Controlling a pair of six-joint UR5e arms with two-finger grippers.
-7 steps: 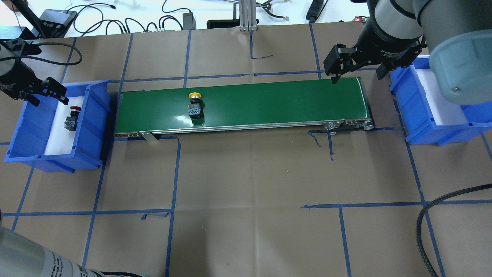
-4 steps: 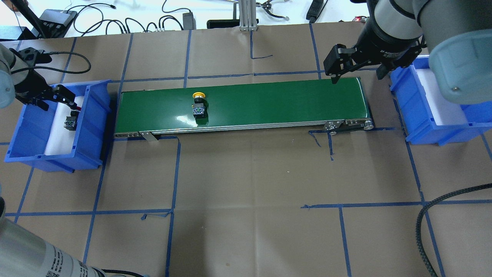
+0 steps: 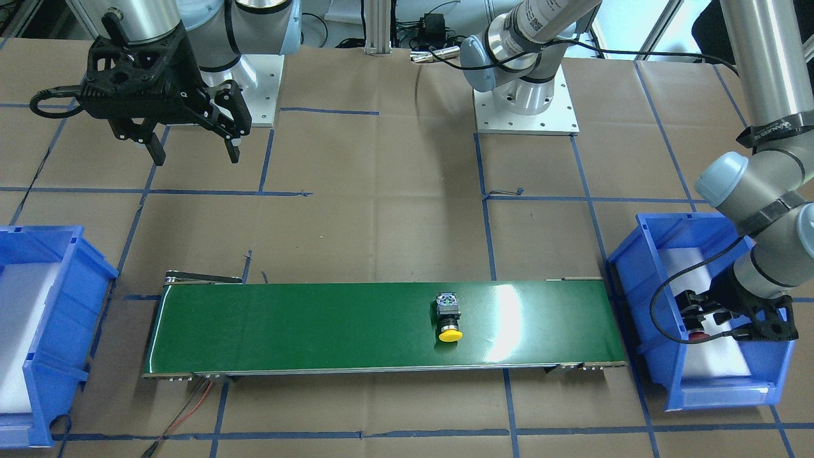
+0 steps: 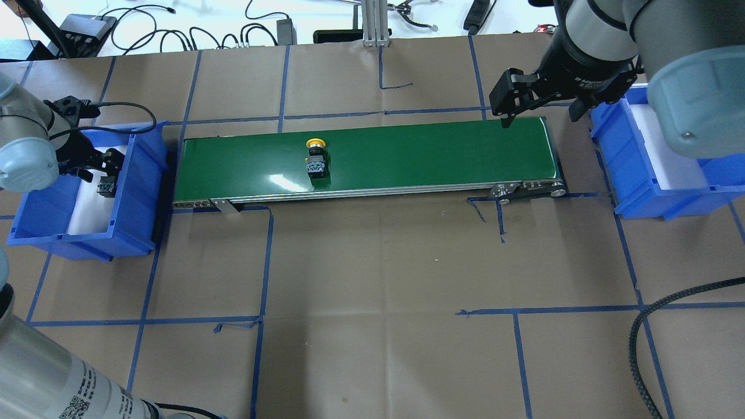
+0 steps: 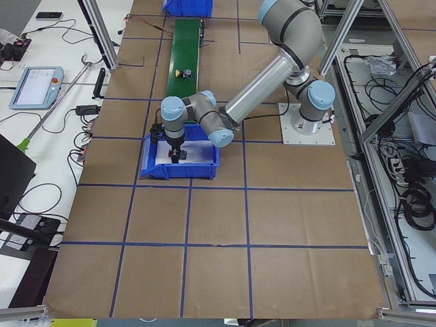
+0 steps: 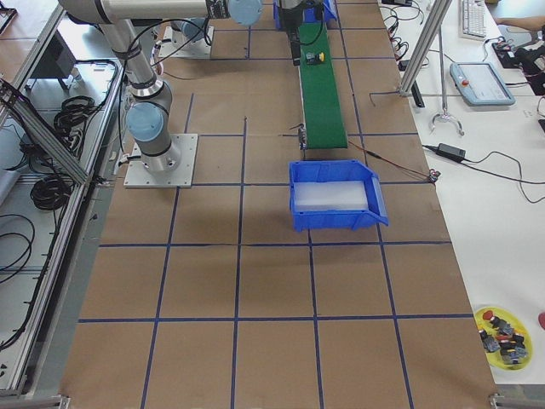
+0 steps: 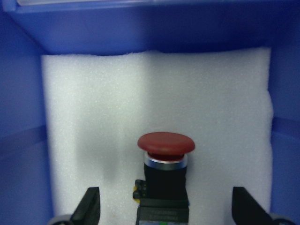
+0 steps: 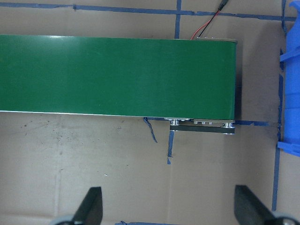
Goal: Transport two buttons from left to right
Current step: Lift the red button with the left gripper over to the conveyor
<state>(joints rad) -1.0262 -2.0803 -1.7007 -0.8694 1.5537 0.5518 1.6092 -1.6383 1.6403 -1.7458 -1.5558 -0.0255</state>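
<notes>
The yellow button point(image 4: 315, 158) lies on its side on the green conveyor belt point(image 4: 436, 151), left of the belt's middle, but right of it seen from the front point(image 3: 449, 318). The red button point(image 7: 165, 159) rests on white foam in the left blue bin point(image 4: 137, 174). My left gripper point(image 7: 167, 208) is down inside that bin, open, with one finger on each side of the red button and not touching it. My right gripper point(image 4: 538, 113) hangs open and empty above the far edge of the belt's right end; in the right wrist view point(image 8: 168, 208) it holds nothing.
The right blue bin point(image 4: 640, 203) with a white foam liner stands just past the belt's right end. A thick black cable point(image 4: 646, 326) loops at the near right. Cables and small devices point(image 4: 174, 29) lie beyond the table's far edge.
My left gripper has moved in over the bin and come down around the red button. The yellow button has travelled a little to the right on the belt. The right gripper has hardly moved.
</notes>
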